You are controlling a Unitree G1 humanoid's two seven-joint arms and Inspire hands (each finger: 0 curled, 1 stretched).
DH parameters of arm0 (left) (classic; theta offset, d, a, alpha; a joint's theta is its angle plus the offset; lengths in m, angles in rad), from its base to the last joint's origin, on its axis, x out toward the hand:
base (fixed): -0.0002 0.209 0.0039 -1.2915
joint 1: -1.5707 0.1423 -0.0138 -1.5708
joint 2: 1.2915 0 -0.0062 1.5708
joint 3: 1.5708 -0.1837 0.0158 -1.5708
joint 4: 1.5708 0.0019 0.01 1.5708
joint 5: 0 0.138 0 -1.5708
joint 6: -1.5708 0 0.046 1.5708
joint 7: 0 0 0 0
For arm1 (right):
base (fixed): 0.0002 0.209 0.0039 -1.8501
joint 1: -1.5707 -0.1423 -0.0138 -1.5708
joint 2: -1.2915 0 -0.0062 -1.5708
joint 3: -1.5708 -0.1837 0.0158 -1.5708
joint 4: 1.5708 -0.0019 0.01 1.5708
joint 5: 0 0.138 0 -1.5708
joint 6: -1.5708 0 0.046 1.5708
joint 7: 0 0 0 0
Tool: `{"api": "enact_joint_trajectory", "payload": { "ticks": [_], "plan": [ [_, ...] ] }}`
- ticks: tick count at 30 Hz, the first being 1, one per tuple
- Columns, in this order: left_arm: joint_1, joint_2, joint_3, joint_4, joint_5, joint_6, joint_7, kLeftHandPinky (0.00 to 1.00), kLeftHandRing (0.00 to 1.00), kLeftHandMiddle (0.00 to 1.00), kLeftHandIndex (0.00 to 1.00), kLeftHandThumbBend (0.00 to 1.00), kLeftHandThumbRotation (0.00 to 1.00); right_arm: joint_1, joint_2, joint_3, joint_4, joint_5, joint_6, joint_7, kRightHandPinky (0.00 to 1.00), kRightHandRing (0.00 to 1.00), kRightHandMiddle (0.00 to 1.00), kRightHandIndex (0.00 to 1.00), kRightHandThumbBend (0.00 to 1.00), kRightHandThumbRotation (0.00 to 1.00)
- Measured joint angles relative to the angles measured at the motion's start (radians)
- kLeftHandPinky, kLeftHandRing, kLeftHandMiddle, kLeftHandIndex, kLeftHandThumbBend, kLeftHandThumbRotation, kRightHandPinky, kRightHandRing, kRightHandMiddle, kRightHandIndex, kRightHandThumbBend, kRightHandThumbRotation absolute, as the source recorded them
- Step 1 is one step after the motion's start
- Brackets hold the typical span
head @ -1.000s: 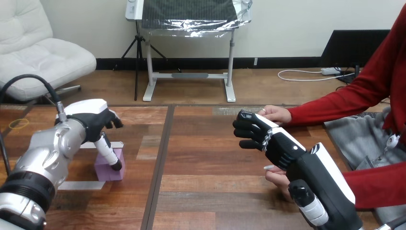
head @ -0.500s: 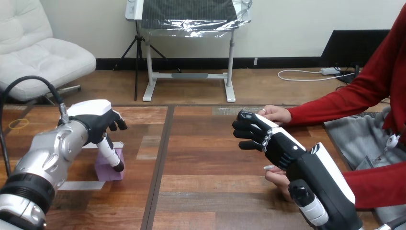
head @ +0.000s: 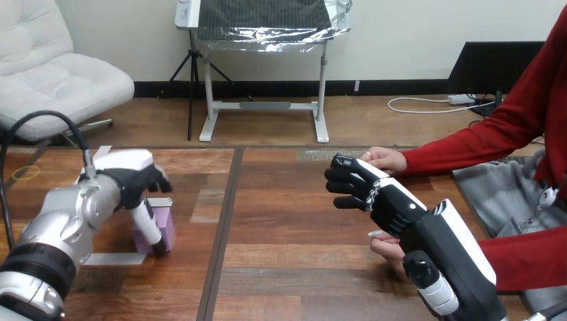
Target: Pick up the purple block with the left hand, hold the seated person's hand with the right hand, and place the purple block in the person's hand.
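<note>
Purple block [head: 167, 224], a small matte cube at 9 o'clock, is lying under the left hand [head: 130, 177]; grip cannot be told. Right hand [head: 384, 200] is held up open, empty.

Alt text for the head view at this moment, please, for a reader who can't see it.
The robot's left hand is down on the purple block on the wooden table at left. At right its right hand is held up with extended fingers, empty, beside the person's far hand.
</note>
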Motion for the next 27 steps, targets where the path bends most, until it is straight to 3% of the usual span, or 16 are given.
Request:
{"api": "enact_joint_trajectory", "payload": {
  "ticks": [11, 27],
  "plan": [
    [0.000, -0.001, -0.029, 0.023, 0.013, 0.004, -0.042, 0.95, 0.90, 0.88, 0.84, 1.00, 0.09, 0.000, 0.000, 0.000, 0.000, 0.000, 0.000, 0.000, 0.80, 0.85, 0.86, 0.88, 0.96, 1.00],
    [-0.001, -0.005, -0.030, 0.031, 0.023, 0.012, -0.069, 0.94, 0.90, 0.88, 0.84, 1.00, 0.08, 0.000, 0.000, 0.000, 0.000, 0.000, 0.000, 0.000, 0.80, 0.85, 0.86, 0.88, 0.96, 1.00]
  ]
}}
